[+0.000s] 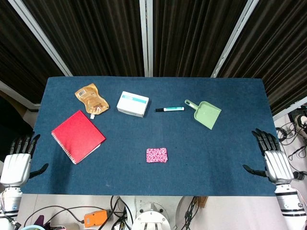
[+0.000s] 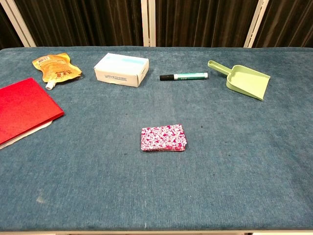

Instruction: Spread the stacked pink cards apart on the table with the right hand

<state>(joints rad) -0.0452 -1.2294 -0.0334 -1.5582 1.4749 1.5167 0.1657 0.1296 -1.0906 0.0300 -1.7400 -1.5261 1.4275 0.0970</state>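
The stacked pink cards (image 1: 157, 155) lie as one neat pile on the blue desk (image 1: 216, 153), toward the near edge and roughly centred, untouched by either hand. The right hand (image 1: 274, 160) sits at the desk's right edge, well apart from the cards, its fingers (image 1: 263, 139) released and spread, grasping nothing. The left hand (image 1: 18, 160) sits at the left edge in like condition, fingers apart and empty. Neither hand shows in the chest view. Along the far half of the desk, from left to right: an orange pouch (image 1: 91, 99), a white box (image 1: 133, 104), a green-barrelled marker (image 1: 170, 109) and a pale green dustpan (image 1: 206, 113) with its handle pointing toward the marker. A red notebook (image 1: 78, 136) lies tilted at the left, near the pouch.
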